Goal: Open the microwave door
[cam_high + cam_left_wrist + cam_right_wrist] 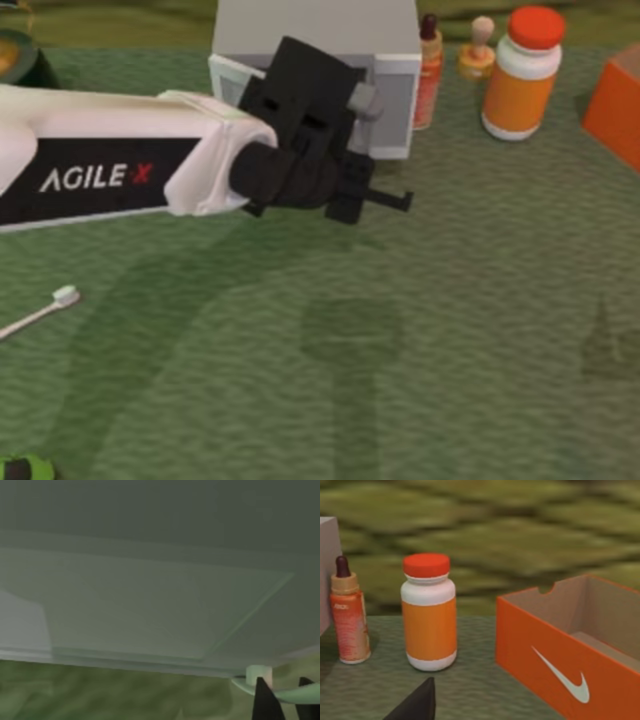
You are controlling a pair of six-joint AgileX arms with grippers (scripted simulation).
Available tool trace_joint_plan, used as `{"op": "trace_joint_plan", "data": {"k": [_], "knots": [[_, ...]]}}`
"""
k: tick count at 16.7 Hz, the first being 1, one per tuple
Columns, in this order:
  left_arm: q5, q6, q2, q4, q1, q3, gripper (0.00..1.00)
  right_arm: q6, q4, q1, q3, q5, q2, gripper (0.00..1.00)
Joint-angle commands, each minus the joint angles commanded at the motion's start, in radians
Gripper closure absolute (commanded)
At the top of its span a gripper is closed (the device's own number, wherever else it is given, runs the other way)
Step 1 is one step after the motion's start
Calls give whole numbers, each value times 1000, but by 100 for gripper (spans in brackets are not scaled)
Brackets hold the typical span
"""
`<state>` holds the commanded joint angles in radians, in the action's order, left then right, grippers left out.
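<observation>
The light-grey microwave point(320, 25) stands at the back middle of the table. Its door point(392, 98), a silver frame round a grey window, faces the front and fills the left wrist view point(150, 605). My left arm reaches in from the left, and its gripper point(350, 115) is up against the door front. In the left wrist view the gripper point(285, 692) has its two dark fingertips point(265, 702) close on either side of the pale handle point(260, 674). Only one fingertip point(422, 700) of my right gripper shows, over bare cloth, holding nothing.
Right of the microwave stand a dropper bottle point(430, 70), a small wooden figure point(478, 50), an orange bottle with a red cap point(520, 75) and an orange box point(615, 100). A toothbrush point(40, 310) lies at the left edge. A green object point(20, 467) sits at the front left corner.
</observation>
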<state>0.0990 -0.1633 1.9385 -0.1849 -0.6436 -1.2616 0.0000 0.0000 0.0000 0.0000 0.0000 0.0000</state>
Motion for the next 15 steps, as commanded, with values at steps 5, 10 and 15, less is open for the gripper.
{"op": "trace_joint_plan", "data": {"k": [5, 10, 15], "knots": [[-15, 26, -13, 9, 12, 21, 100, 0, 0, 0, 0, 0, 0, 0], [-15, 26, -13, 9, 12, 21, 100, 0, 0, 0, 0, 0, 0, 0], [-15, 26, -13, 9, 12, 21, 100, 0, 0, 0, 0, 0, 0, 0]]}}
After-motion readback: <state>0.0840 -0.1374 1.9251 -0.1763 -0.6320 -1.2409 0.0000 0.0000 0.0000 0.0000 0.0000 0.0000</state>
